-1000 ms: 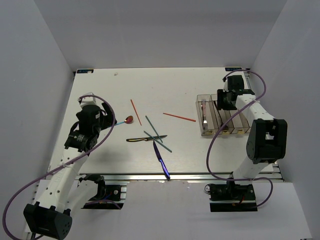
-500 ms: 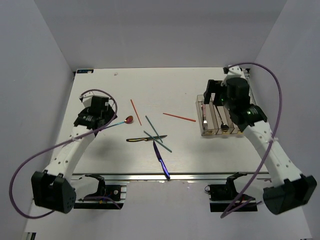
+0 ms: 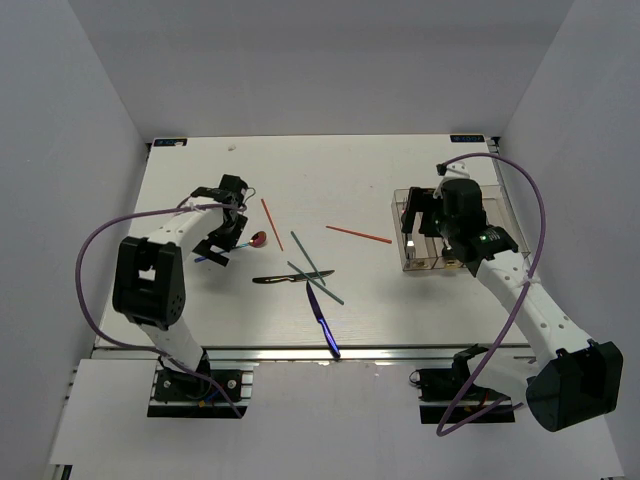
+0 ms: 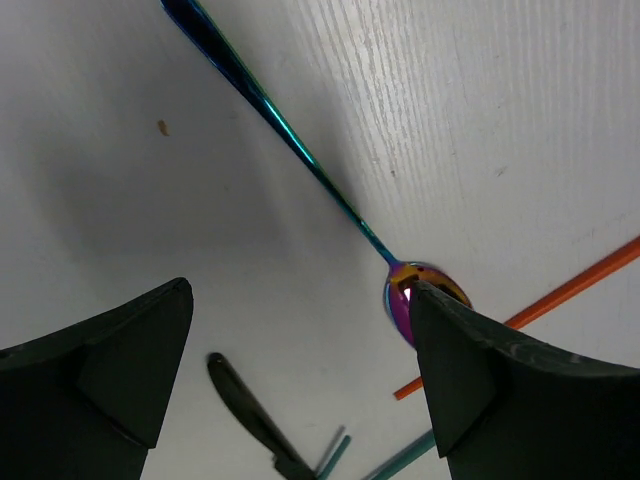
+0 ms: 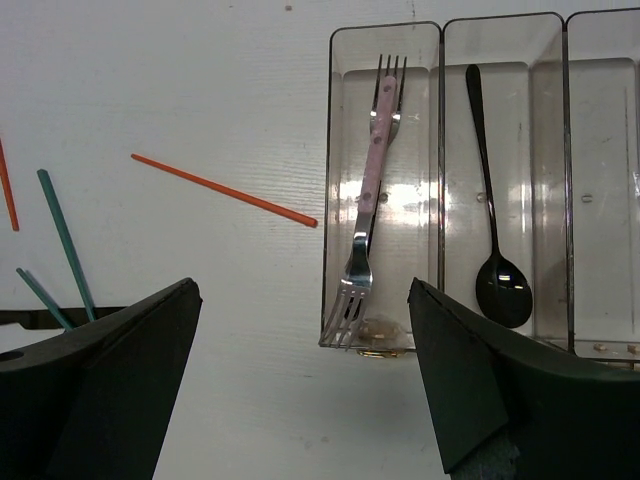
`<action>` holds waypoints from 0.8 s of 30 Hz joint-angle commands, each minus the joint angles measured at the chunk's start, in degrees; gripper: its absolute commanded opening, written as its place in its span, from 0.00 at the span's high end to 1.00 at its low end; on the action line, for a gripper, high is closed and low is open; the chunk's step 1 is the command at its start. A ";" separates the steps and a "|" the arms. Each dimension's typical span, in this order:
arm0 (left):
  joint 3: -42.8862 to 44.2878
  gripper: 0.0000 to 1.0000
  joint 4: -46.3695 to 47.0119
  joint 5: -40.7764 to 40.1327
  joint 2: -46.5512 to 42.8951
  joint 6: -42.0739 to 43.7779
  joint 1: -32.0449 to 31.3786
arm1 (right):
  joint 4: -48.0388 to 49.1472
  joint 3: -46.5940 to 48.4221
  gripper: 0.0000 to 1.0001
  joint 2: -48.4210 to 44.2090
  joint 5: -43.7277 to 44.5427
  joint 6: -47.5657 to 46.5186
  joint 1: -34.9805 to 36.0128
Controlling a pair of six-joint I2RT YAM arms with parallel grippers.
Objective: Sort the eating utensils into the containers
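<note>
Here the left gripper [image 4: 300,295] hangs with its jaws spread wide and nothing between them, over the red-bowled spoon [image 4: 300,160], which lies flat on the table [image 3: 350,170] toward the left edge. The right gripper [image 5: 303,290] is also wide open and empty, above the left end of the containers [image 5: 441,150] — a row of clear bins by the right edge. In the leftmost bin lie two silver forks [image 5: 372,170], head to tail; the next bin holds the black spoon [image 5: 495,280].

Loose on the middle of the table are a red chopstick [image 5: 225,190] just left of the bins, a second red chopstick [image 3: 271,223] beside the spoon's bowl, crossed teal chopsticks [image 3: 315,268], and the dark knife [image 3: 278,280]. The blue knife [image 3: 322,320] slants down to the near edge.
</note>
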 commanded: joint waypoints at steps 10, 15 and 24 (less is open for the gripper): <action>2.91 0.09 1.44 2.90 10.92 -18.89 -0.68 | 5.42 -1.35 0.11 -2.87 -7.18 -0.05 -0.06; -0.95 0.28 2.66 1.58 10.22 -20.56 -0.42 | 6.30 -1.79 0.11 -3.58 -8.16 0.31 0.11; -2.27 0.47 3.45 2.80 13.81 -18.46 1.78 | 7.44 -2.67 0.11 -4.46 -10.18 0.57 0.03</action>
